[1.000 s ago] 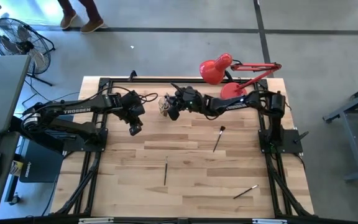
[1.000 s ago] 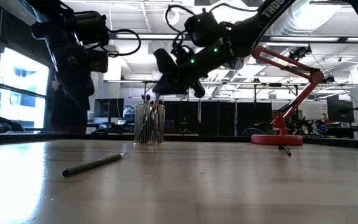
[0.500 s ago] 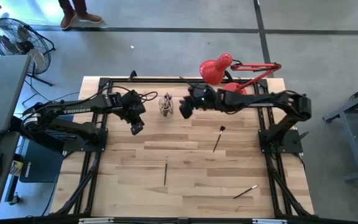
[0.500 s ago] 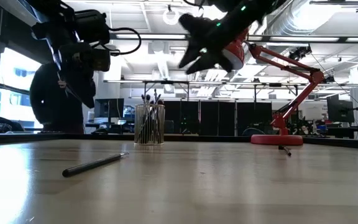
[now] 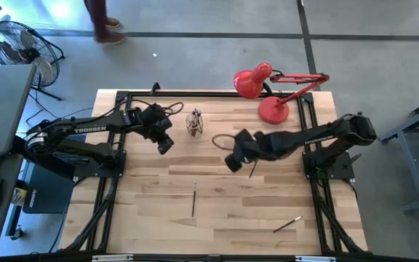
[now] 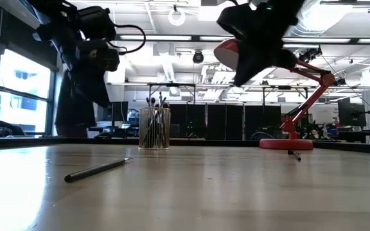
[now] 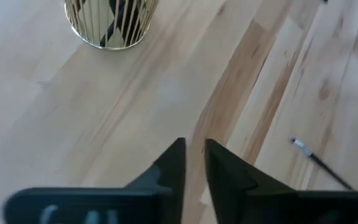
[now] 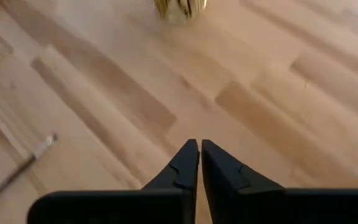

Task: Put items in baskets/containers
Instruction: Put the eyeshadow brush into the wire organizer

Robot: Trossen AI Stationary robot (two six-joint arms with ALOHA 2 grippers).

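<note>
A small gold wire cup (image 5: 194,124) with several dark sticks upright in it stands on the far middle of the table; it also shows in the low view (image 6: 154,128). Three more sticks lie flat: one (image 5: 252,172) beside my right gripper, one (image 5: 193,200) at mid-table, one (image 5: 288,224) near the front right. My right gripper (image 5: 233,161) hovers shut above the table, to the right of and nearer than the cup (image 8: 180,7). My left gripper (image 7: 194,152) hangs left of the cup (image 7: 110,22), its fingers a little apart with nothing between them.
A red desk lamp stands at the far right, its round base (image 5: 273,110) on the table and its head (image 5: 252,81) over the far edge. A fan (image 5: 17,44) and a person's legs (image 5: 102,18) are on the floor beyond the table.
My right gripper has drawn away from above the cup, going toward the table's right and near edges, to a spot beside the stick lying right of centre. The cup and the sticks on the table have stayed where they were.
</note>
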